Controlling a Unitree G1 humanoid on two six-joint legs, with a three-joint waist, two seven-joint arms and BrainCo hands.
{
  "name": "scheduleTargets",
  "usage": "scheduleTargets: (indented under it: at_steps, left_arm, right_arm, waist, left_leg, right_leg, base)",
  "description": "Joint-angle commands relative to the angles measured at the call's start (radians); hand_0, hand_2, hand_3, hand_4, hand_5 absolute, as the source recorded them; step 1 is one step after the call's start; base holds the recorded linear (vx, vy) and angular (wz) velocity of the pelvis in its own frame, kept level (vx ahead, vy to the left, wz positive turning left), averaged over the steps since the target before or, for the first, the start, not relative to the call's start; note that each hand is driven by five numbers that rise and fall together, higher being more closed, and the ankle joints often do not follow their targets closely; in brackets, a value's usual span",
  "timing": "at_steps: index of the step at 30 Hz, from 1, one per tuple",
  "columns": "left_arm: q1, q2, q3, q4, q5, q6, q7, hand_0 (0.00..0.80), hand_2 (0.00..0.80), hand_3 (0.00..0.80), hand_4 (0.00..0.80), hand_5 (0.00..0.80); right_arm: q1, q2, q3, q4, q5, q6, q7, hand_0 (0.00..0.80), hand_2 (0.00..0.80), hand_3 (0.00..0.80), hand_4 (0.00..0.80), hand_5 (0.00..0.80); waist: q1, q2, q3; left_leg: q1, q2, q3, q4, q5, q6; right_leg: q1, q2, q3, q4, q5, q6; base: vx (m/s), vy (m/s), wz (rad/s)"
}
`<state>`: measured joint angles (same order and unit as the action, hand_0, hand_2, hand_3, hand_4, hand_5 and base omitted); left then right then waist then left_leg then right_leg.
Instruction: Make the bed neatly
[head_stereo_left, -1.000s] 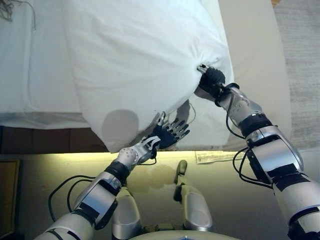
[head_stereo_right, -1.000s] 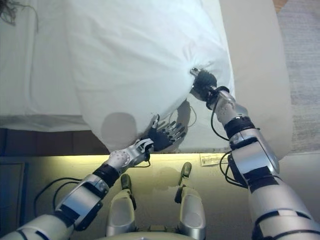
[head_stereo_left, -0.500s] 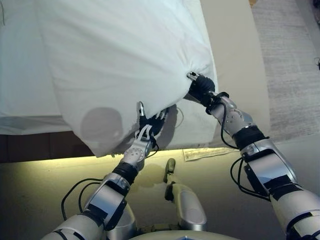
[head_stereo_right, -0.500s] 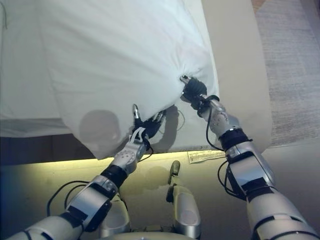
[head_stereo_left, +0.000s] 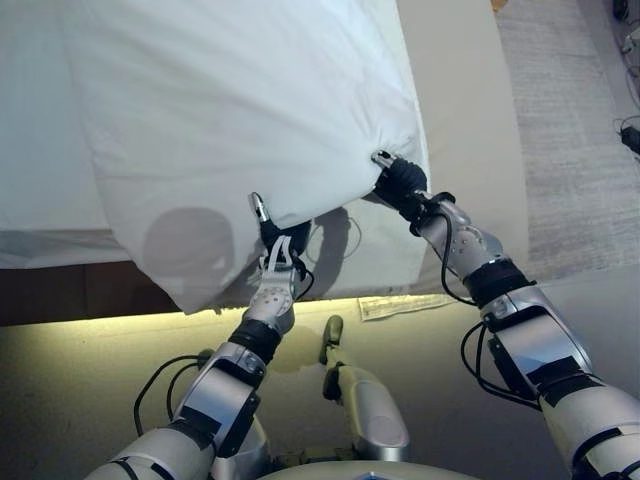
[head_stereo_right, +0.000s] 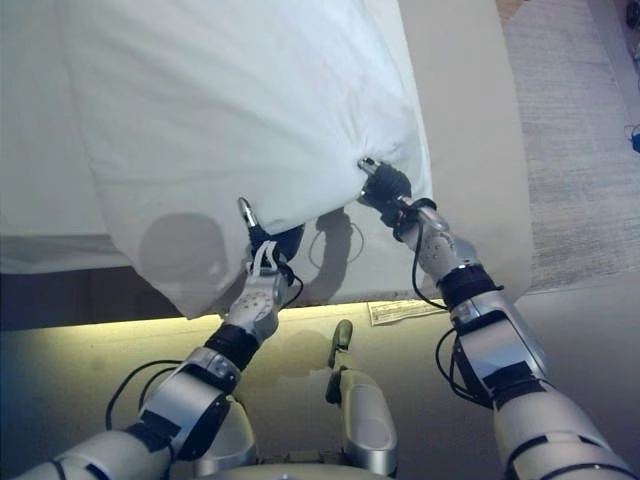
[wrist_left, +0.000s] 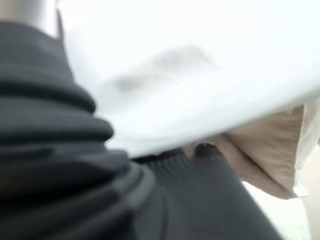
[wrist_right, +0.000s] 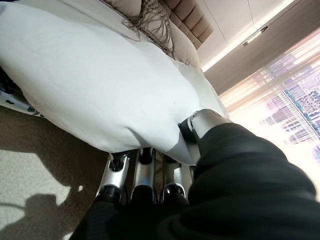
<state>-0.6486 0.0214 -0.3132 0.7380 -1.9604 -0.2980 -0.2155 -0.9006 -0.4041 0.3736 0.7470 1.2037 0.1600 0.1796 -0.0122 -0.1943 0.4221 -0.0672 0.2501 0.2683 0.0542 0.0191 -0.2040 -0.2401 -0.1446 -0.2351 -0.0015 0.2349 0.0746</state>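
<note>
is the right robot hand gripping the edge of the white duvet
Yes, in the right wrist view the right robot hand has its fingers under the white duvet edge and its thumb pressed on top, pinching the cloth.

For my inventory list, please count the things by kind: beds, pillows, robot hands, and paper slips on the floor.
Bed: 1
Pillows: at least 2
Robot hands: 2, the left hand and the right hand
Paper slip: 1
Total: at least 6
</note>
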Motion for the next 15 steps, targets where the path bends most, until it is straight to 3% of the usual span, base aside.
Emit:
scheduleTargets:
  at_steps: [1,5,6,7,15]
  left_arm:
    - [-0.118,0.035,0.053,-0.005,-0.012,-0.013,-0.035,0.800,0.800,0.800,0.800,0.800]
    - [-0.126,0.045,0.051,0.000,-0.012,-0.004,-0.049,0.800,0.800,0.800,0.800,0.800]
    - [-0.129,0.048,0.052,0.003,-0.012,-0.001,-0.055,0.800,0.800,0.800,0.800,0.800]
    - [-0.131,0.050,0.054,0.003,-0.012,0.001,-0.059,0.800,0.800,0.800,0.800,0.800]
    - [-0.152,0.060,0.064,0.008,-0.012,0.003,-0.067,0.800,0.800,0.800,0.800,0.800]
  right_arm:
    - [-0.026,-0.102,-0.015,-0.064,0.056,-0.065,0.025,0.800,0.800,0.800,0.800,0.800]
    - [-0.017,-0.099,-0.011,-0.050,0.035,-0.055,0.007,0.769,0.769,0.769,0.769,0.769]
    - [-0.017,-0.099,-0.012,-0.040,0.028,-0.044,0.001,0.041,0.041,0.041,0.041,0.041]
    - [-0.018,-0.098,-0.012,-0.032,0.023,-0.034,-0.013,0.000,0.000,0.000,0.000,0.000]
    - [-0.014,-0.077,-0.010,0.044,-0.013,0.032,-0.040,0.000,0.000,0.000,0.000,0.000]
  waist:
    - [-0.018,0.023,0.003]
    - [-0.014,0.022,0.003]
    - [-0.013,0.022,0.002]
    - [-0.011,0.022,0.002]
    - [-0.003,0.031,-0.005]
  left_leg:
    - [-0.046,0.037,-0.042,-0.061,0.071,0.013]
    - [-0.041,0.035,-0.045,-0.064,0.070,0.014]
    - [-0.040,0.035,-0.046,-0.065,0.069,0.014]
    - [-0.039,0.034,-0.046,-0.065,0.069,0.014]
    - [-0.028,0.024,-0.055,-0.069,0.066,0.017]
  right_leg:
    - [0.107,0.000,-0.044,0.034,-0.157,0.071]
    - [0.115,-0.001,-0.047,0.031,-0.157,0.073]
    - [0.117,-0.001,-0.048,0.030,-0.157,0.074]
    - [0.118,-0.001,-0.048,0.029,-0.157,0.074]
    - [0.135,-0.009,-0.050,0.028,-0.159,0.077]
  base:
    - [-0.003,-0.005,0.04]
    - [-0.001,-0.008,0.06]
    - [-0.002,-0.010,0.05]
    - [0.000,0.000,0.00]
    - [0.000,0.019,-0.01]
